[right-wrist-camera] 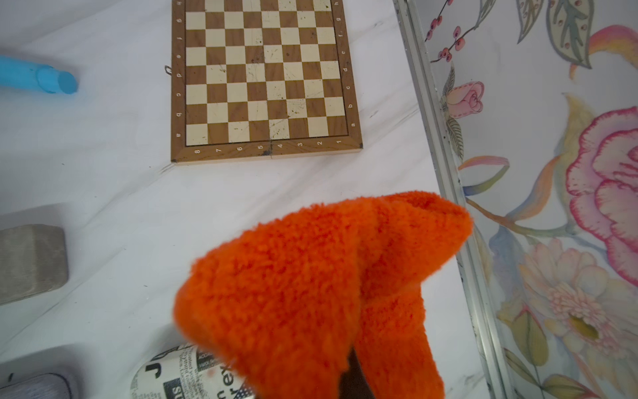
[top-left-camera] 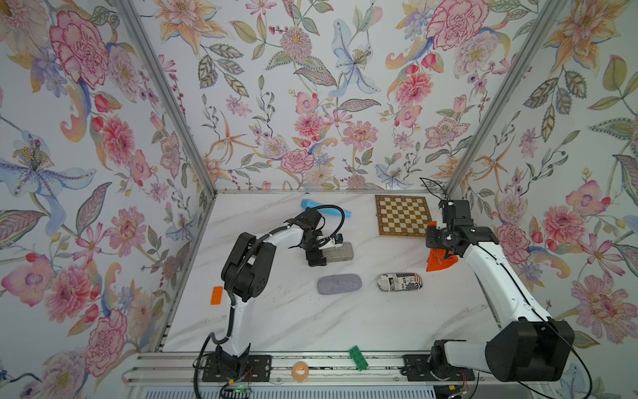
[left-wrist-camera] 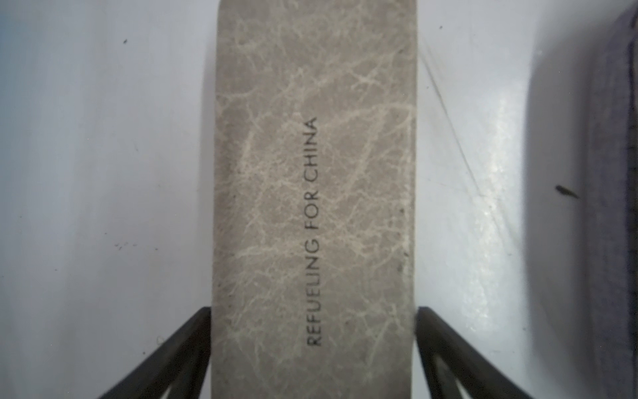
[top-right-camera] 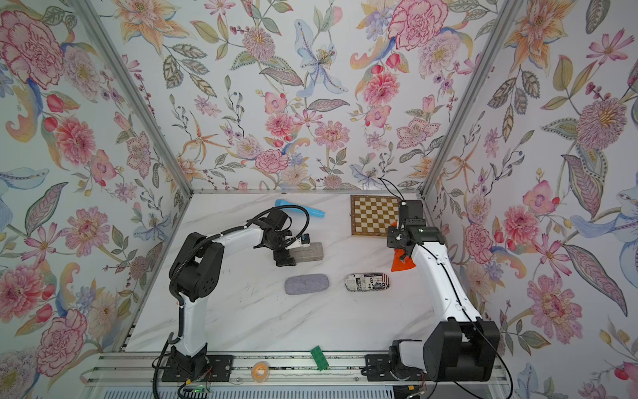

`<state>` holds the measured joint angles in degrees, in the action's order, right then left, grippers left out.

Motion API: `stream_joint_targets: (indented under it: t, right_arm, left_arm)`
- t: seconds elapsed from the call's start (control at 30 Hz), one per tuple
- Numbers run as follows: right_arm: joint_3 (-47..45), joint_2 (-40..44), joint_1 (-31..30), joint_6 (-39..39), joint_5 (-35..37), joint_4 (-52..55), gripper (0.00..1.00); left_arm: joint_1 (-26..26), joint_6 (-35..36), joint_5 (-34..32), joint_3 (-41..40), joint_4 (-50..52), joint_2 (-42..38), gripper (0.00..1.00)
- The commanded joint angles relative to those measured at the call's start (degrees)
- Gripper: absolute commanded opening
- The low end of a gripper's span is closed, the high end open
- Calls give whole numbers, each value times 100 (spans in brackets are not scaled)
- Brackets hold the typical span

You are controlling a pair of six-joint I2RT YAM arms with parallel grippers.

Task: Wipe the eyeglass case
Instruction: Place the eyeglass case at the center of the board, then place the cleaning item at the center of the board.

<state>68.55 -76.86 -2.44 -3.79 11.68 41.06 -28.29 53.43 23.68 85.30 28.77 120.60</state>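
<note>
Lying flat on the table [top-left-camera: 310, 321], grey-beige eyeglass case [top-left-camera: 340, 251] is straddled at one end by left gripper [left-wrist-camera: 314, 311], jaws wide, grip cannot be told | orange cloth [top-left-camera: 440, 262] is clamped by right gripper [right-wrist-camera: 352, 376], well apart | wiping judged done.

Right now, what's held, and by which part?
Right end effector: orange cloth, by a bunched fold. Left end effector straddles the grey case; grip unclear.
</note>
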Motion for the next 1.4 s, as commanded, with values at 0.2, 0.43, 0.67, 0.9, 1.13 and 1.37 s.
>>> stream_joint_targets:
  t: [0.2, 0.43, 0.67, 0.9, 1.13, 1.37]
  right_arm:
    - [357, -693, 25, 318, 1058, 333, 0]
    - [472, -1427, 232, 261, 910, 198, 0]
    - [399, -2033, 243, 142, 581, -403, 0]
    - [611, -2834, 193, 168, 429, -545, 0]
    - [646, -3145, 173, 142, 239, -810, 10]
    - [629, -3055, 243, -93, -623, -856, 40]
  left_arm:
    - [130, -245, -259, -10, -180, -368, 99]
    - [184, -398, -201, -297, -170, -1188, 99]
    - [166, -1177, 154, -768, -599, -2127, 99]
    - [173, -2447, 225, -2216, -2451, -3634, 99]
    - [166, -2955, 149, -2404, -2519, -4162, 99]
    - [166, -3678, -467, -2538, -2244, -4368, 99]
